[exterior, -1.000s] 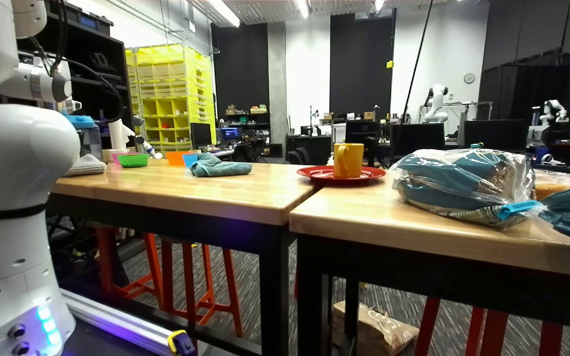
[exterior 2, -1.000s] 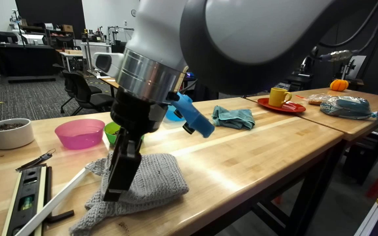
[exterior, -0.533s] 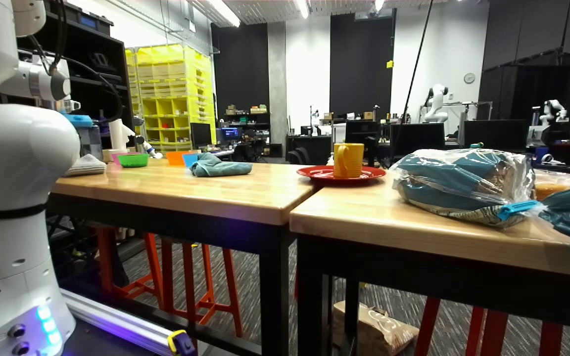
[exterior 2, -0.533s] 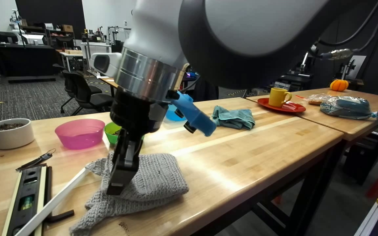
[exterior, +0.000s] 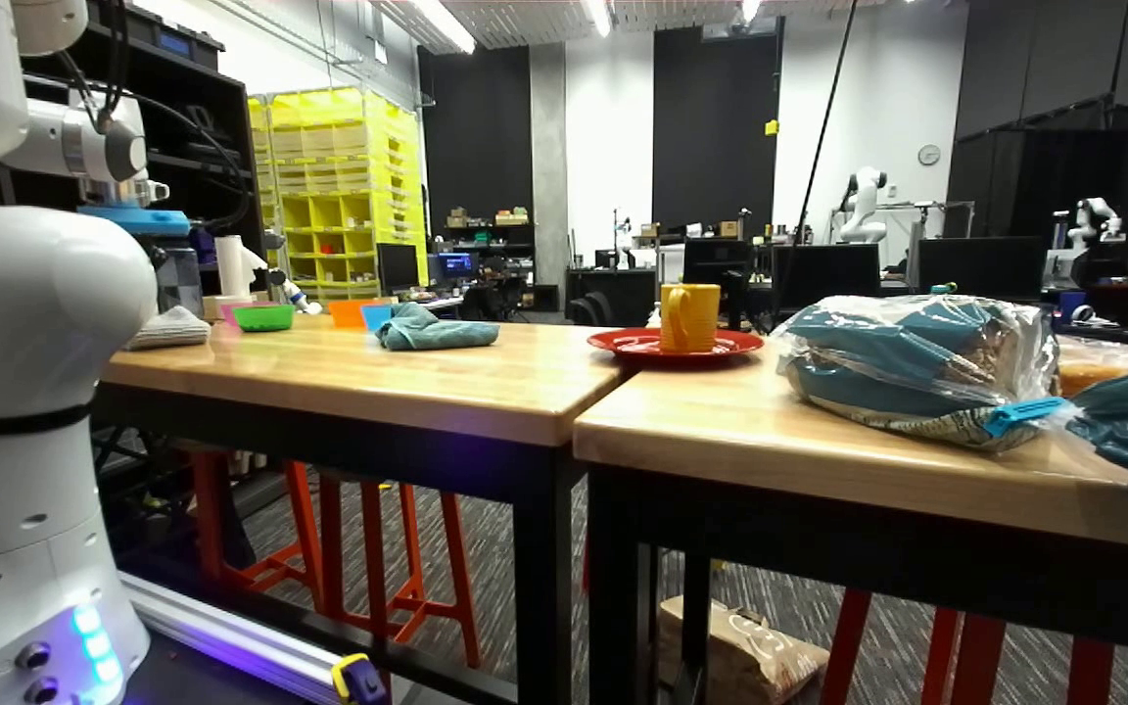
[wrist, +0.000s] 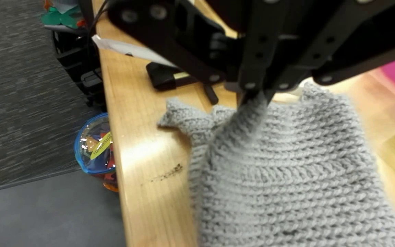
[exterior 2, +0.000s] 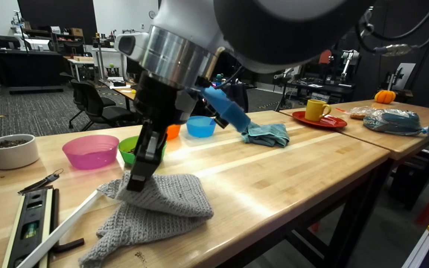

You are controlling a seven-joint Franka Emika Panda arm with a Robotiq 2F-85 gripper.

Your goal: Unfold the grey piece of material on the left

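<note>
An exterior view is looking down at the nearby pincer [exterior 2: 137, 182]; an exterior view is facing low across the tables [exterior: 486, 377], well apart from the pincer. Both are sharing the mug [exterior: 703, 318]. The wrist view is peering down from just above the pincer.

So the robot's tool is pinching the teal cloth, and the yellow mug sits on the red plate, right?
Not quite: the wrist view shows the tool pinching the grey knitted cloth. The yellow mug does sit on the red plate.
</note>
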